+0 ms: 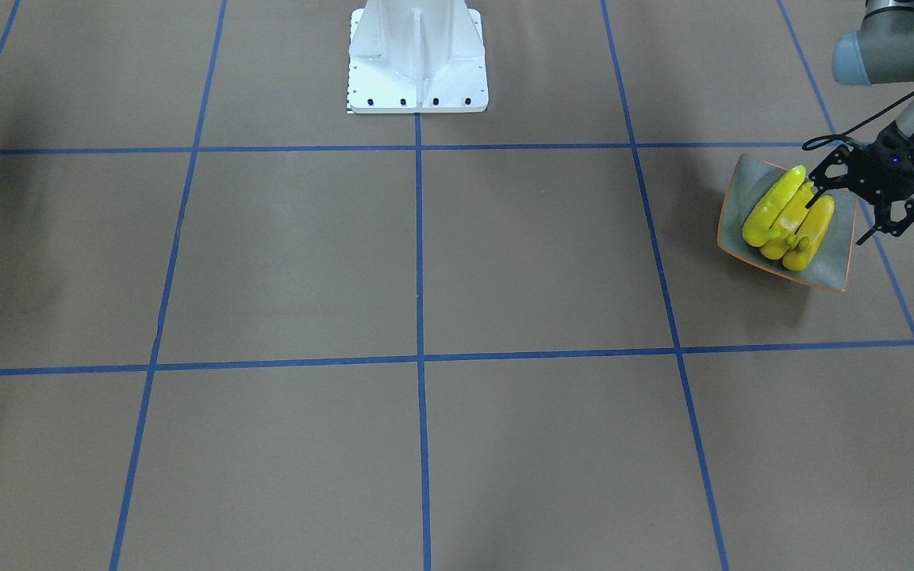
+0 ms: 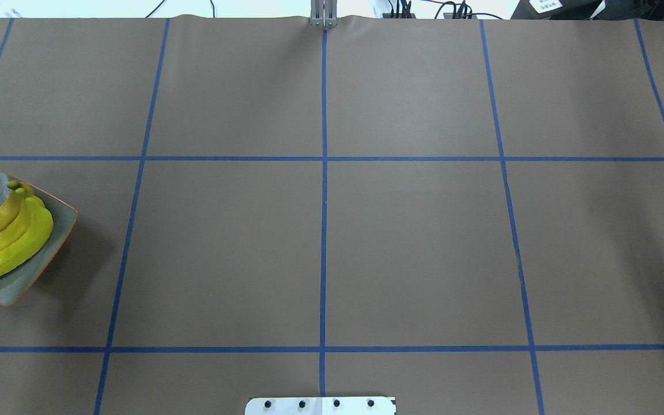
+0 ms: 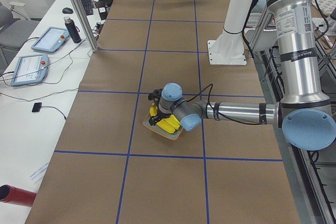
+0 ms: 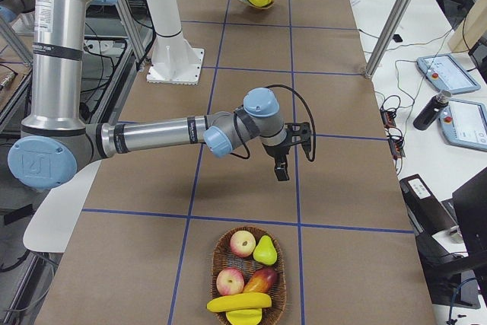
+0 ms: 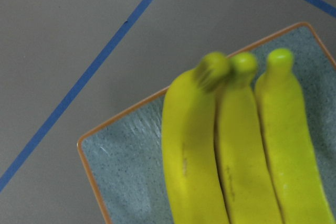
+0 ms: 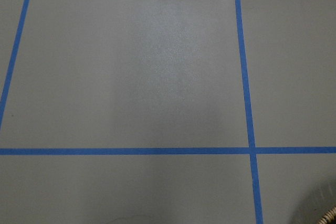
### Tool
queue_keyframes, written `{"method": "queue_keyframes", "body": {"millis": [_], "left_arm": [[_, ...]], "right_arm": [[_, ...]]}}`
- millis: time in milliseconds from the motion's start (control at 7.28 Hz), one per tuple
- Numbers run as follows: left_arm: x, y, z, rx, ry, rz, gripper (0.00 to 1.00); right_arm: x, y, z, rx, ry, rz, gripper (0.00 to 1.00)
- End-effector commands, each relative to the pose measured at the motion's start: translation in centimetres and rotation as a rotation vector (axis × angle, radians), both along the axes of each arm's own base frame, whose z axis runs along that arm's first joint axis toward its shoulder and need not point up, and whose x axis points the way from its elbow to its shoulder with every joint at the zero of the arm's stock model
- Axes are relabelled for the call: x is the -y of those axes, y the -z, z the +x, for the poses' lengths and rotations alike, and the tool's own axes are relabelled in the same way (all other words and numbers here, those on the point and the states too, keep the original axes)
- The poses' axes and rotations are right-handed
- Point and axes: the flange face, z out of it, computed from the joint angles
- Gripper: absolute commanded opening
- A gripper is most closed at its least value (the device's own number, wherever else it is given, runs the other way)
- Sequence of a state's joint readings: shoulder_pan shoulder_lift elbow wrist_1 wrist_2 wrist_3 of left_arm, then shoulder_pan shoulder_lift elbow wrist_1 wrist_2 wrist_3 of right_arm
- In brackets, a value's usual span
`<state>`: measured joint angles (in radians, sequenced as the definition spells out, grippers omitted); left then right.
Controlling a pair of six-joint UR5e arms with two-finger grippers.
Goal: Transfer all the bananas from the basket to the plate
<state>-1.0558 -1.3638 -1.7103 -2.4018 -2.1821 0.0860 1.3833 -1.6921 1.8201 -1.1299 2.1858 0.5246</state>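
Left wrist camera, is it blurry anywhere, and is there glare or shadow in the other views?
Left wrist view: stem tips of the bananas look soft, the leftmost smeared; the plate is sharper. Front-facing view: a pale glare patch on the bananas. Overhead view: the plate casts a soft shadow to its right.

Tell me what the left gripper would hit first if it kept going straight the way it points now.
Most likely the bananas lying on the plate. The open left gripper points at them, though its height above them is unclear.
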Motion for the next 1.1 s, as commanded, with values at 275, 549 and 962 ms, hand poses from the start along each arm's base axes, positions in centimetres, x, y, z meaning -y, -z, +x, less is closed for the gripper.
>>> {"method": "queue_keyframes", "body": {"millis": [275,549,962], "left_arm": [[5.3,5.8,-2.8,-0.101,0.053,-0.029,1.0],[5.6,6.2,-2.7,-0.108,0.066,-0.037,1.0],[5.6,6.4,-2.8,-0.111,0.068,-0.028,1.0]], "right_arm": [[-1.0,-10.2,7.1,-0.063,0.123,0.021,1.0],[-3.3,-18.3,12.7,-0.106,0.214,0.045,1.0],[-3.0,-27.5,16.1,-0.084,0.275,-0.023,1.0]]}}
